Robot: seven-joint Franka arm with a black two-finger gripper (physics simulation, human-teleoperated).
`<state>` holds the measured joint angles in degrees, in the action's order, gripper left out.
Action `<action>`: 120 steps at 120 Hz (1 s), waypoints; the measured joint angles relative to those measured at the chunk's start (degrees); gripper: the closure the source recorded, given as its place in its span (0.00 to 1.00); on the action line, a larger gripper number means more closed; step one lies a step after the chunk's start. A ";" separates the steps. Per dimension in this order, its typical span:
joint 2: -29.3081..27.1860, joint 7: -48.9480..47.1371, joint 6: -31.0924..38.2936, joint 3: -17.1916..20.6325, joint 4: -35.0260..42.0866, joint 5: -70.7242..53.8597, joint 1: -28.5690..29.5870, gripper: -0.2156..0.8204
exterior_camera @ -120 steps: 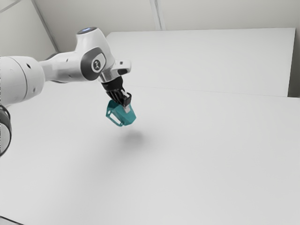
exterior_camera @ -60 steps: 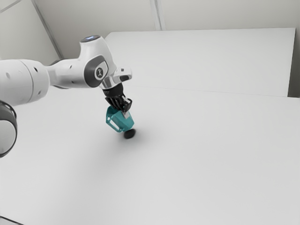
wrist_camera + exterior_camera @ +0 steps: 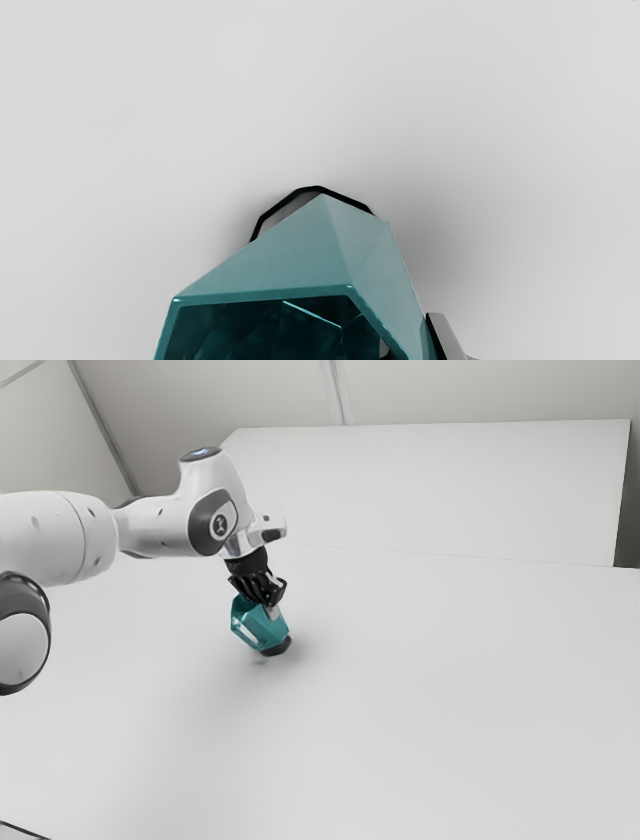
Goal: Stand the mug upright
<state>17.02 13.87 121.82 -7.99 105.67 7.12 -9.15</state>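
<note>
From the upper left, the arm (image 3: pixel 60 535) holds the mug (image 3: pixel 258 622) left of centre, the gripper (image 3: pixel 272 607) clamped on its wall, one finger inside. Below the jaws its axis slants from upper-left mouth to lower-right base, so righting it likely means levelling that base.
</note>
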 joint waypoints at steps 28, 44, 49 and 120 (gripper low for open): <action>0.09 -0.09 0.60 -0.01 0.17 0.83 -0.04 0.75; -0.37 -0.03 0.67 -0.01 0.06 0.98 -0.08 0.60; -0.72 -0.01 0.62 -0.01 -0.04 1.00 -0.14 0.57; -14.51 1.95 -3.34 -0.67 -2.06 -8.47 0.25 0.26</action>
<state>2.51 15.82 118.48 -8.65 103.62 -1.35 -8.89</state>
